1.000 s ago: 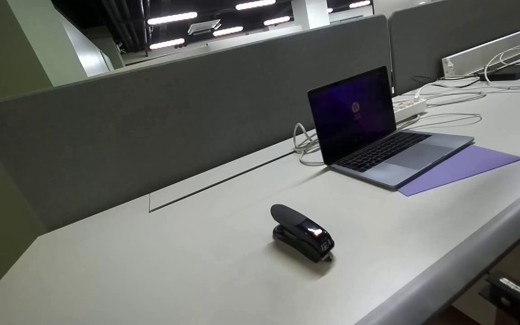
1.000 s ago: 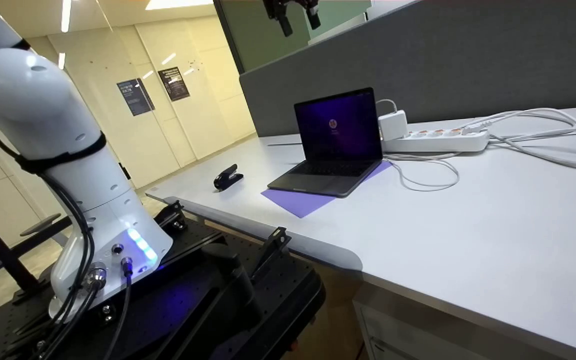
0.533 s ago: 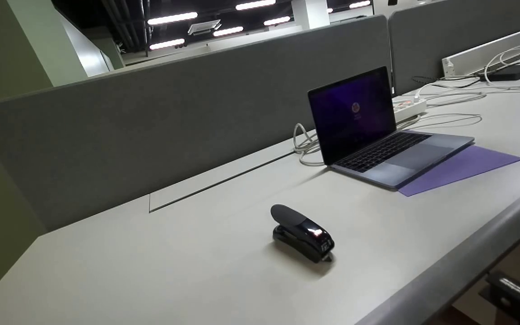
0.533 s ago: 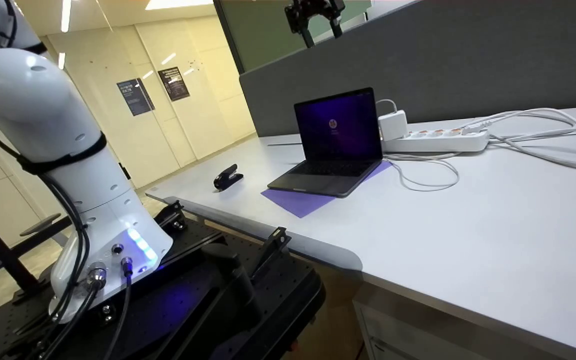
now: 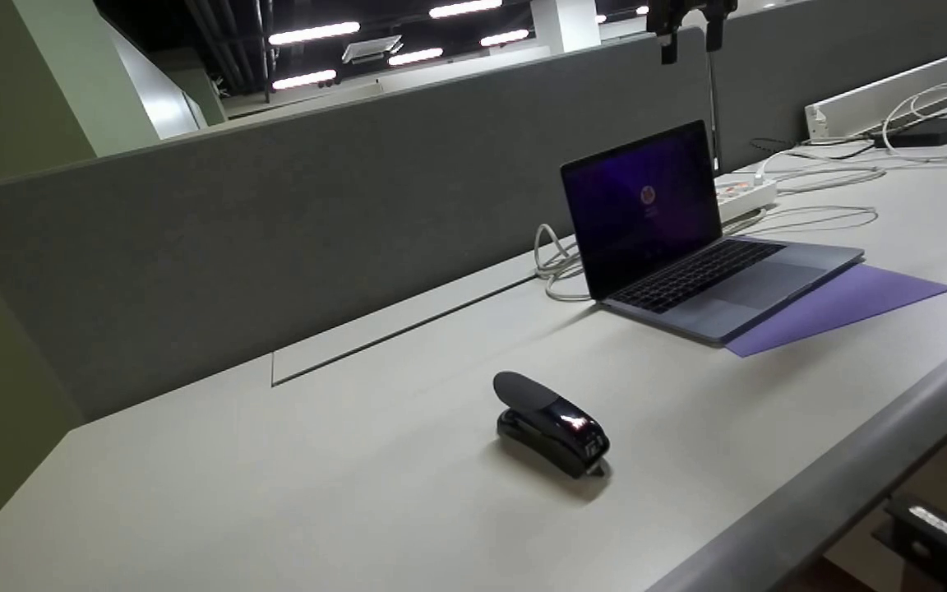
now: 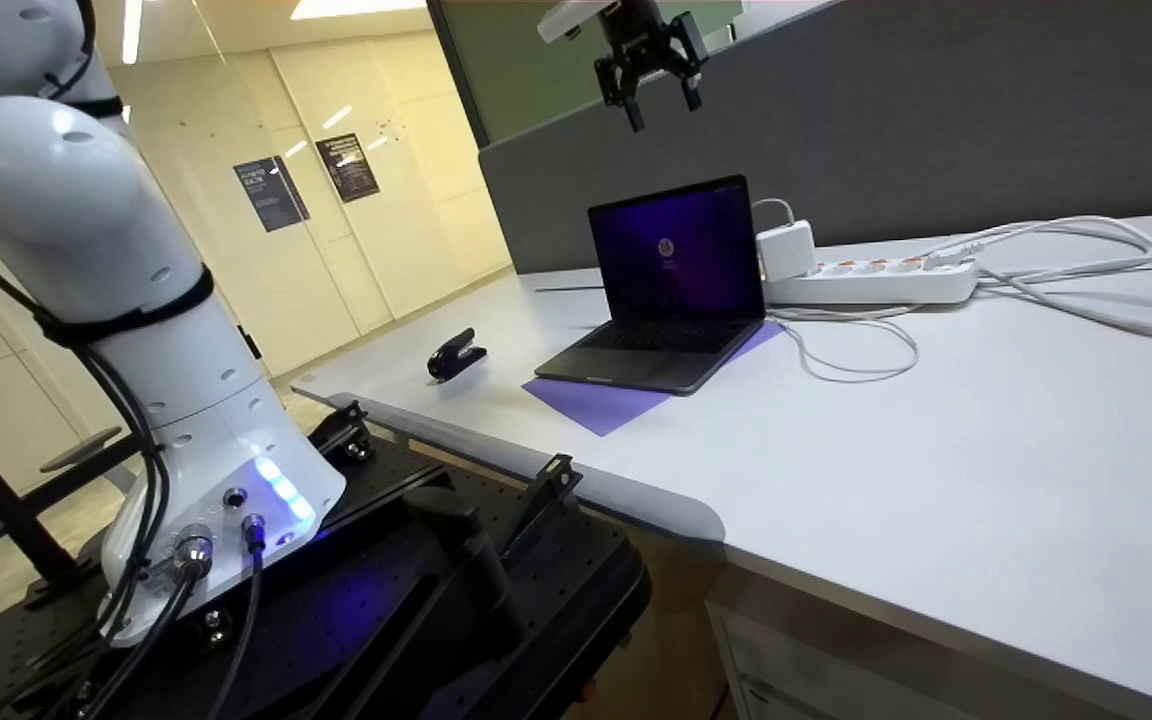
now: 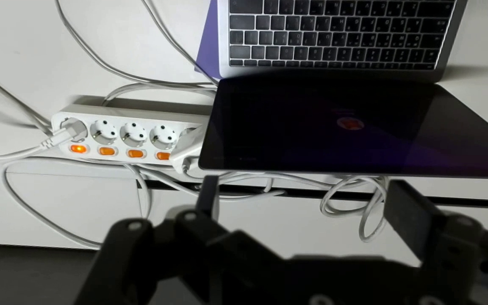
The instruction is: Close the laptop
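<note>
The laptop is slim and silver-grey with a dark keyboard and a purple-glowing screen. It stands open on the white desk, its screen upright, in both exterior views (image 5: 642, 210) (image 6: 676, 265). The wrist view shows its screen (image 7: 333, 131) from above, with part of the keyboard. My gripper is open and empty in the air above the laptop in both exterior views (image 5: 692, 51) (image 6: 665, 115). In the wrist view its fingers (image 7: 303, 186) are wide apart, below the screen's top edge in the picture. They appear apart from the laptop.
A purple sheet (image 6: 596, 405) lies partly under the laptop. A black stapler-like object (image 5: 552, 423) is on the desk nearby. A white power strip (image 7: 131, 131) with a plugged-in adapter (image 6: 786, 250) and loose cables (image 7: 354, 199) lie beside and behind the laptop. A grey partition (image 6: 886, 130) stands behind.
My gripper has come down toward the laptop, moving down and right in an exterior view, and has entered the top of the other exterior view. The laptop has not moved.
</note>
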